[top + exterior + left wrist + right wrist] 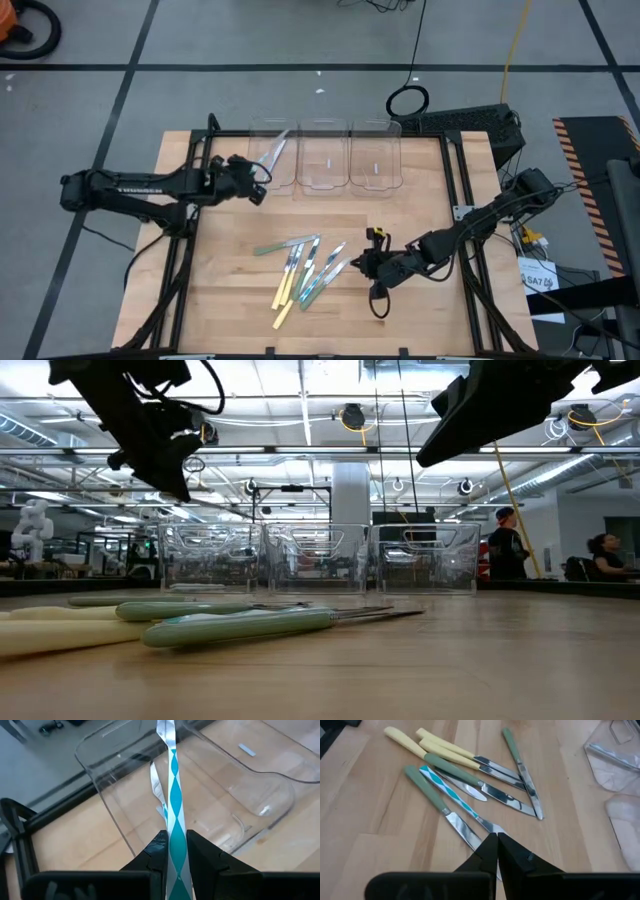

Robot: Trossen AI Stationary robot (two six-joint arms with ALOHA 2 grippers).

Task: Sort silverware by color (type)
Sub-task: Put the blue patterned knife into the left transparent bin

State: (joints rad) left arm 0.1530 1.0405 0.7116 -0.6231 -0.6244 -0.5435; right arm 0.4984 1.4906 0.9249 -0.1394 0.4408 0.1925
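Note:
The silverware pile [300, 268] lies on the wooden table in front of centre. It is made up of knives with pale yellow [405, 740], green [427, 790] and blue-patterned [445, 787] handles. My left gripper [174, 836] is at the far left, shut on a blue-and-white patterned utensil [277, 152] that reaches over the left clear bin [262, 135]. My right gripper [496, 836] hangs shut just above the right side of the pile [485, 795] and holds nothing. My left gripper pinches the utensil's patterned handle [175, 827] between its two fingers. The utensil runs straight out ahead of the fingers, in line with them, slanting toward the far right. It is lifted clear, and its silvery end [165, 732] is over the left bin's opening.
Three clear bins stand in a row at the far edge, with the middle one [323, 160] and the right one [375, 160] beside the left. Black frame rails [462, 190] run along the table's sides. People [508, 545] are in the room beyond.

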